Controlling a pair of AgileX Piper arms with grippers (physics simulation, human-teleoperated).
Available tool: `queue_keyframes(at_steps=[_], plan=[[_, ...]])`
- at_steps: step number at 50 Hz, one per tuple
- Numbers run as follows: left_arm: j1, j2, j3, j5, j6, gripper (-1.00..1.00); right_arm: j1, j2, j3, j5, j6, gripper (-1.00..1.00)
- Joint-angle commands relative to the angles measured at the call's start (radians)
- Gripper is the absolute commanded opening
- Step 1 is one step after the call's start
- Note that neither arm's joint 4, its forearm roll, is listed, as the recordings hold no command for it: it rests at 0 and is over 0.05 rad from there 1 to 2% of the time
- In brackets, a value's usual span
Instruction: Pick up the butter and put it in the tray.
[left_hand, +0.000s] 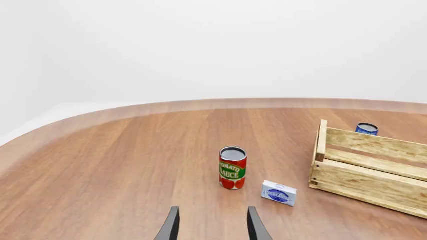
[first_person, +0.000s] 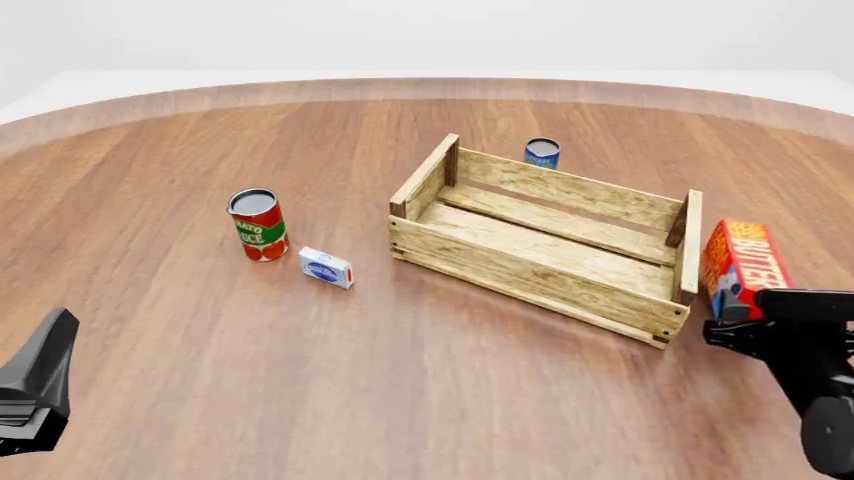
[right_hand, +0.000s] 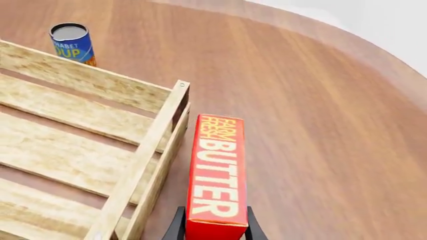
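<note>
The large crate of rough, pale wooden slats (first_person: 534, 262) sits on a smooth, satin wood-grain table (first_person: 400, 380); the red rectangular butter carton (right_hand: 216, 175) looks like glossy printed card.

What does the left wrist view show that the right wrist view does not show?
Only the left wrist view shows the tomato can, the small blue-and-white box and the open left gripper. Only the right wrist view shows the butter, held between the right gripper's fingers beside the tray's end wall. Both show the tray and the blue can beyond it.
</note>
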Motion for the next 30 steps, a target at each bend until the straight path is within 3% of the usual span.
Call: queue_keyframes(at_steps=[1,9,30], plan=[[0.0,0.0,0.0,0.0,0.0,1.0,-0.013,-0.083,0.026,-0.005,0.028,-1.0],[0.0,0.0,0.0,0.0,0.0,1.0,-0.012,-0.136,0.049,0.0,0.036,-1.0],[0.0,0.0,0.0,0.0,0.0,1.0,0.005,-0.379,0.045,0.196,0.049,-1.0]])
